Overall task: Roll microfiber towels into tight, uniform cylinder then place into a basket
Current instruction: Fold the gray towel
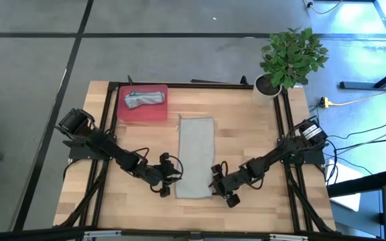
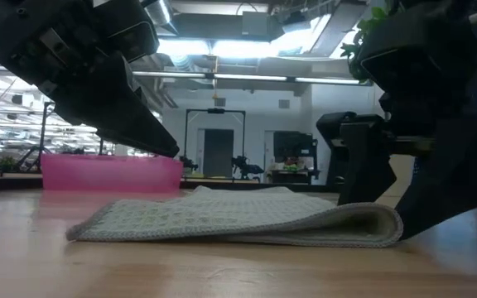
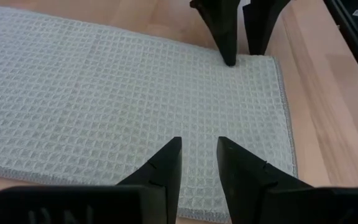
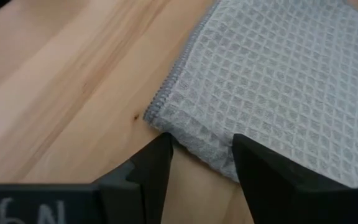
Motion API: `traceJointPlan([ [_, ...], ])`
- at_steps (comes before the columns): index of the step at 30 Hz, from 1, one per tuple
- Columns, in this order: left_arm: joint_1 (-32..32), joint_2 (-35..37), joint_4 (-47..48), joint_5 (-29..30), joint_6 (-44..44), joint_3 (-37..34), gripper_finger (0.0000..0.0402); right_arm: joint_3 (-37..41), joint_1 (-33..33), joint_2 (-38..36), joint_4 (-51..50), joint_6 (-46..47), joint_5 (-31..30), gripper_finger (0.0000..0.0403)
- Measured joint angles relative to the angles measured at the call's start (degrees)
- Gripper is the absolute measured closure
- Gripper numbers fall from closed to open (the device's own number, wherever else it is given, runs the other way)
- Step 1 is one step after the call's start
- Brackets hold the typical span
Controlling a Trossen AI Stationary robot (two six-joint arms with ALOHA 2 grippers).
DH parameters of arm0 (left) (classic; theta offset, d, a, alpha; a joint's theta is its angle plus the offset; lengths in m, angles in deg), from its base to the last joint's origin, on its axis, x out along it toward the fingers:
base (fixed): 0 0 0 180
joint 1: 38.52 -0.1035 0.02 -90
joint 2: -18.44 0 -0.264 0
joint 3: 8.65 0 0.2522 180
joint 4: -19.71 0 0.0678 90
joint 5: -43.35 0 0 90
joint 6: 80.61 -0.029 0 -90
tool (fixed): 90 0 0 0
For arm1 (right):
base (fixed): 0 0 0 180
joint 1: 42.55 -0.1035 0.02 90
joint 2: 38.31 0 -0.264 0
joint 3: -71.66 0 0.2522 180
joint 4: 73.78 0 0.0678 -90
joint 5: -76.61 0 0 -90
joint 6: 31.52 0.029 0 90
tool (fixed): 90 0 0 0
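While the folded light grey waffle-weave microfiber towel [image 1: 196, 157] is laid flat as a long strip down the middle of the pale wooden slatted table [image 1: 246, 134], both grippers are parked at its near end. The left gripper [image 1: 167, 178] is set just beside the towel's near left corner; in its own wrist view the two dark fingers [image 3: 166, 168] are seen parted by a narrow gap right over the weave, with nothing pinched between them. The right gripper [image 1: 221, 185] is placed at the near right corner, and there the jaws are spread a bit wider, straddling the hemmed corner of the towel [image 4: 278, 81] with the cloth lying between the fingers [image 4: 154, 165] but not really clamped, as far as can be told. From the low view the near edge is seen as a soft doubled fold [image 2: 363, 222], slightly puffed up off the wood, so it's pretty clearly two layers.

Further back, the shallow rectangular red plastic tray [image 1: 141, 111] is found at the far left corner of the table, well apart from the grey strip. A second towel, pale blue-teal and bunched into a loose roll [image 1: 143, 98], is already lying inside it. At the far right corner, a white pot with a leafy green plant [image 1: 288, 59] is standing just inside the black frame rail [image 1: 281, 110].
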Motion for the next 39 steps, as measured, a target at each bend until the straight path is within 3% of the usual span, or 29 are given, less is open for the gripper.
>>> traceJointPlan([
  [6, 0.0, 0.0, 0.0, 0.0, 0.0, 0.0, 0.0308, 0.0, -0.1, 0.2, 0.5, 2.3, -2.4, 0.0254],
  [15, 0.8, 0.1, 0.1, 0.0, -0.3, 0.0, 0.0308, -1.1, 0.3, 0.3, 0.7, 2.1, -2.8, 0.0392],
  [22, 3.0, 0.1, 0.2, 0.1, -0.5, 0.1, 0.0308, -2.7, 1.6, -2.5, -0.4, 1.1, -7.4, 0.0395],
  [37, 4.8, 0.1, 0.2, 1.0, -2.0, 0.1, 0.0308, -10.2, 11.8, -4.0, -6.3, 1.1, -7.5, 0.0398],
  [39, 4.8, 0.1, 0.2, 1.0, -2.0, 0.1, 0.0308, -11.5, 12.7, -4.0, -9.2, 1.1, -10.4, 0.0398],
])
